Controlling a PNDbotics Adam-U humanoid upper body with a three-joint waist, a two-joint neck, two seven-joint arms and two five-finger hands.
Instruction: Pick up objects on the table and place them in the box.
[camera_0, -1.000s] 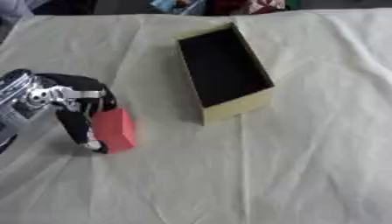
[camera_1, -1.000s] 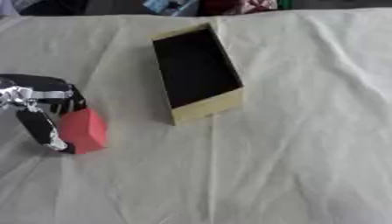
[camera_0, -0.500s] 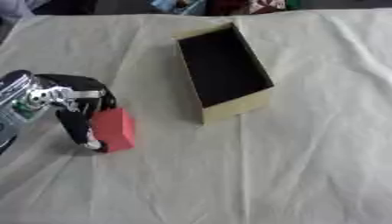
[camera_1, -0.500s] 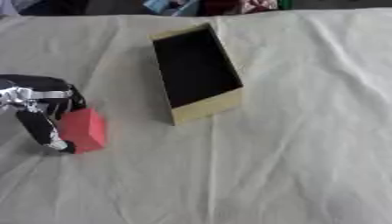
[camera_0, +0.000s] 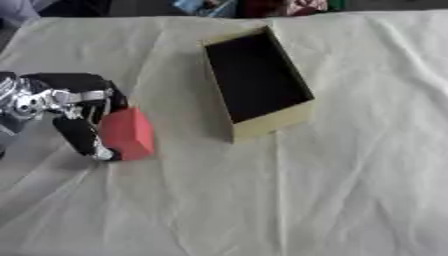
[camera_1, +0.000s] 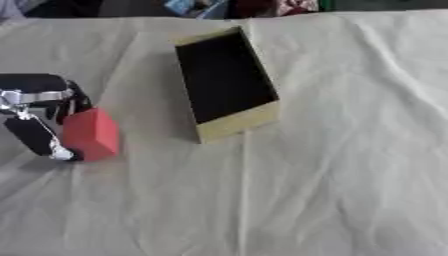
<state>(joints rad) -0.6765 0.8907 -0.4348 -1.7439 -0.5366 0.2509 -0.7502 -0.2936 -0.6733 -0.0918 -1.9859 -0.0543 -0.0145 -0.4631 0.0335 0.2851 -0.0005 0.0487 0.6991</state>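
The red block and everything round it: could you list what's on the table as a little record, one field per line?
Surface: table under a creased cream cloth
Red block: just above the cloth, left of the box, held by the left hand
Left hand: fingers and thumb curled round the red block
Right hand: not in view
Box: open, dark inside, nothing seen in it
Task state: block not yet in the box
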